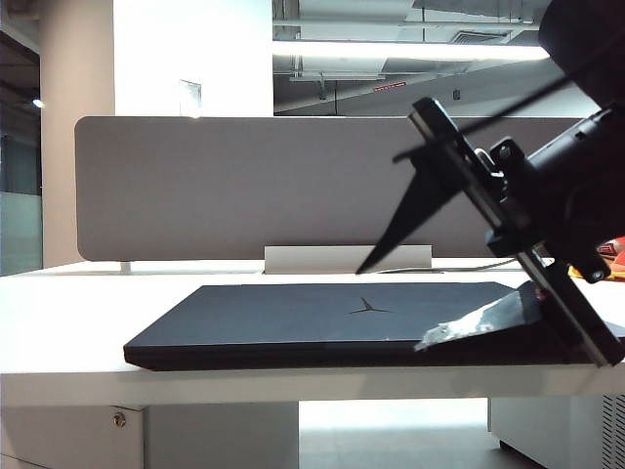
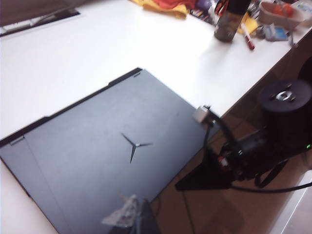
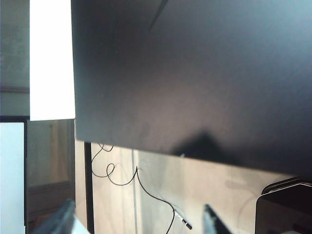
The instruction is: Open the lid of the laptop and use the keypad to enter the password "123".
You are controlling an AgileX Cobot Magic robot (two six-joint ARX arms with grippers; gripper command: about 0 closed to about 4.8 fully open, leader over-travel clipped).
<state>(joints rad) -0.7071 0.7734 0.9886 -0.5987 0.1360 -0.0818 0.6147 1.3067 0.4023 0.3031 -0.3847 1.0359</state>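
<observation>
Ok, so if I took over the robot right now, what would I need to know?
Right pincer: open, empty, at the laptop's front edge near its right corner.
Left pincer: above the laptop; only one taped tip shows, but it is shut.
Laptop: flat on the white table, lid shut, emblem up, keypad hidden.
Done: nothing yet.
Left: lift the lid, then type 123.
</observation>
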